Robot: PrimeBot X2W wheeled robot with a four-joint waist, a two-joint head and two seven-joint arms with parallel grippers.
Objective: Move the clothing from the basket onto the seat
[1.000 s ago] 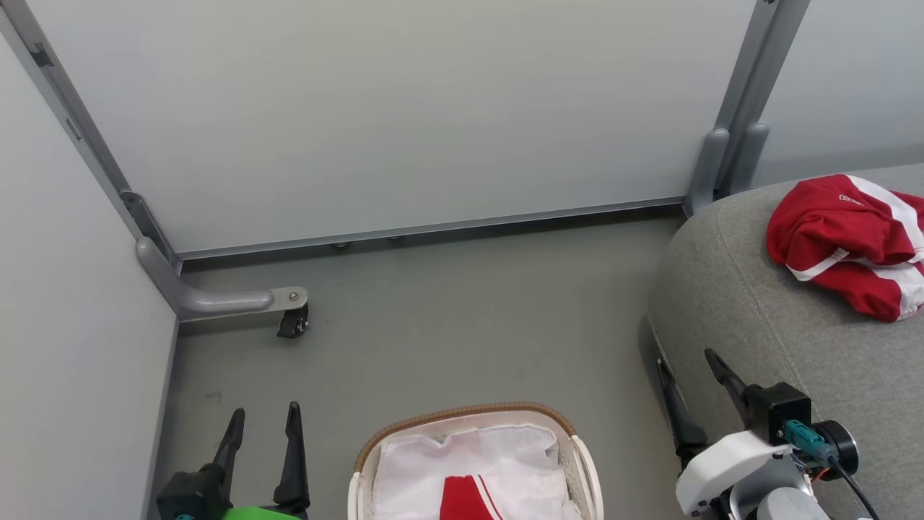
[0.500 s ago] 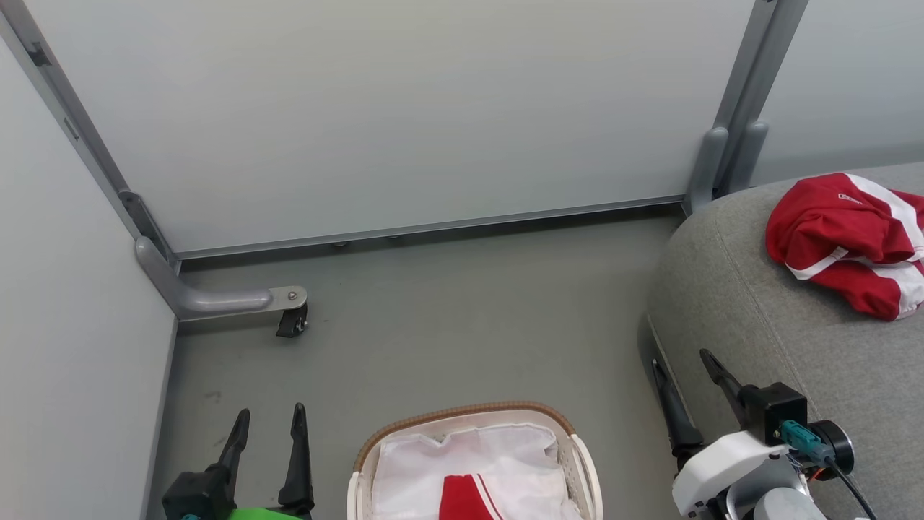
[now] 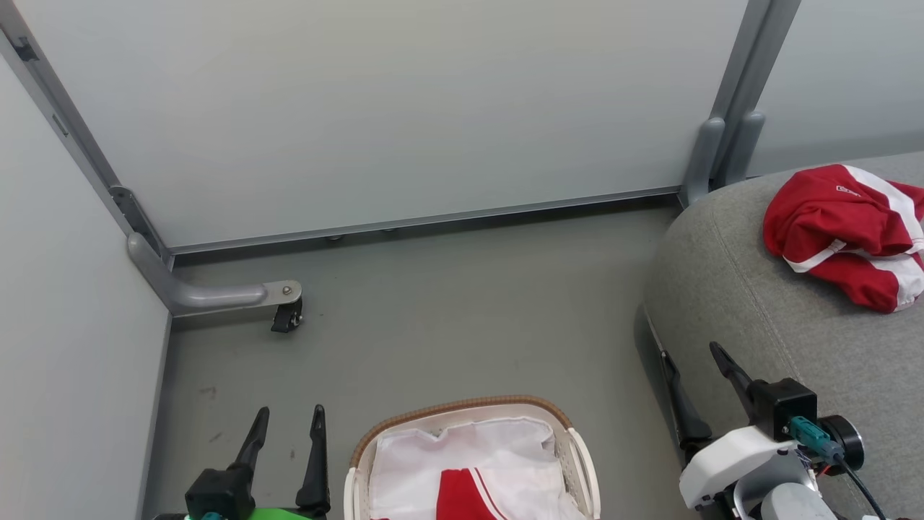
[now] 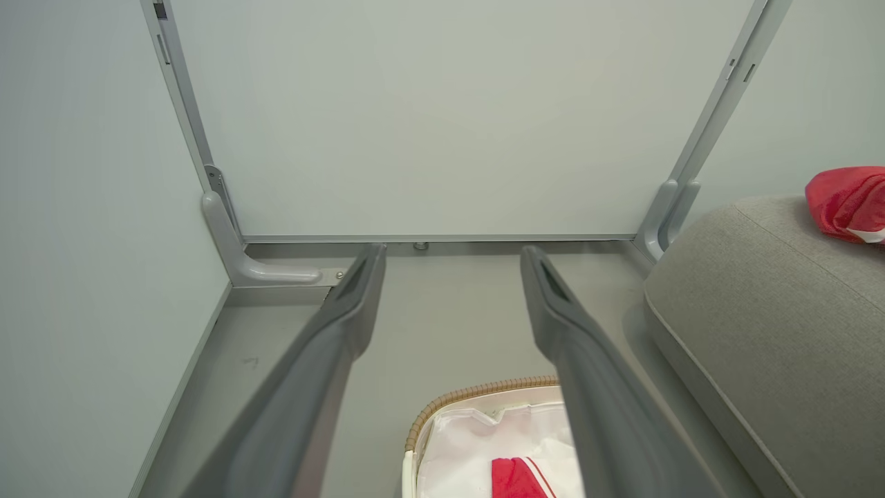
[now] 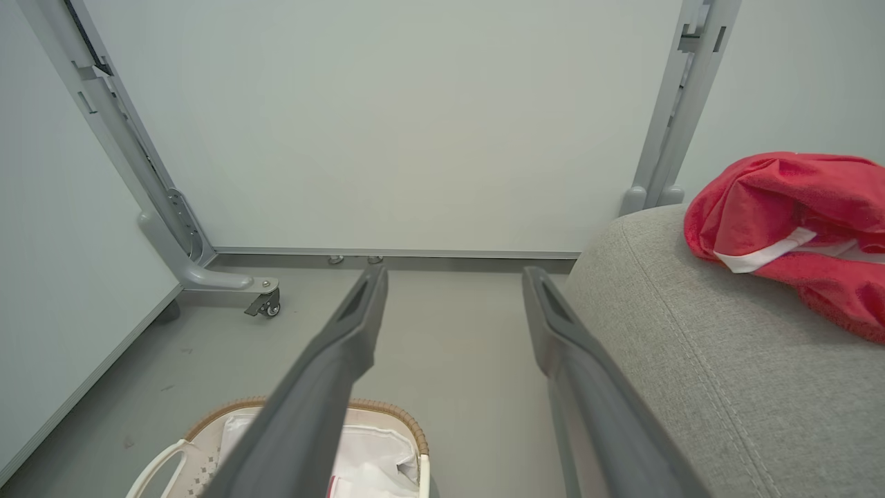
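The white basket (image 3: pixel 462 406) with a brown woven rim stands on the floor at the bottom centre. Inside it, one red garment with white stripes (image 3: pixel 462 498) lies on a white liner cloth (image 3: pixel 426 462). A second red garment (image 3: pixel 841 231) lies crumpled on the grey seat (image 3: pixel 751 310) at the right. My left gripper (image 3: pixel 290 412) is open and empty, just left of the basket. Between basket and seat, my right gripper (image 3: pixel 689 352) is open and empty too. The left wrist view shows open fingers (image 4: pixel 453 250) above the basket (image 4: pixel 477 391). In the right wrist view my right gripper (image 5: pixel 455 272) stands open beside the seat (image 5: pixel 691 346).
Pale partition panels on grey metal frames close off the back and left. A frame foot with a small caster (image 3: pixel 286 318) juts onto the grey floor at the left. Open floor lies between the basket and the back panel.
My left gripper has shifted right, closer to the basket. The head camera has moved slightly, so the whole picture has shifted. Both grippers stay open and empty.
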